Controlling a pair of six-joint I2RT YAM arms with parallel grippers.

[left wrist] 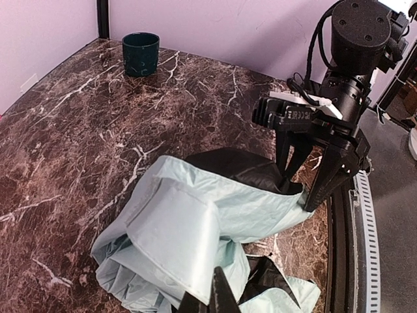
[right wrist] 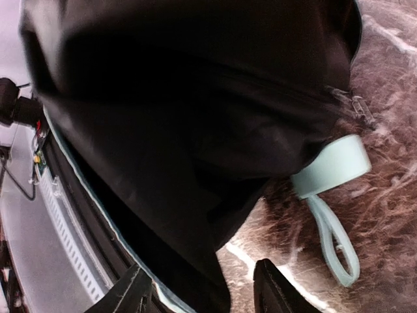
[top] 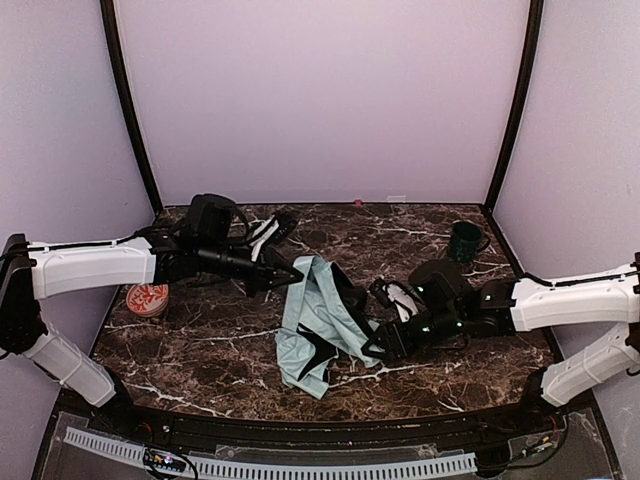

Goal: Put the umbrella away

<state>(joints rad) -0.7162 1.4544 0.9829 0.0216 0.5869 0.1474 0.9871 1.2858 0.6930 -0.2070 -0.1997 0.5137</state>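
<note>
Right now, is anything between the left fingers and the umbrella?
Nothing visible. The shut left fingers sit right at the pale fabric of the umbrella, with no object between them. The mug stands far off near the back wall, and the right fingers stand open around the umbrella's opposite edge.

Umbrella (top: pixel 318 318) blocks centre; mug (top: pixel 465 241) back-right corner.

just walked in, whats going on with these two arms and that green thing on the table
Two arms are working on a collapsed mint umbrella that is held up over the marble table. The left tool is shut and sits at the umbrella's far-left end. The right tool is open and straddles the fabric's right edge, with black lining between its fingers. The umbrella is not yet put away.
</note>
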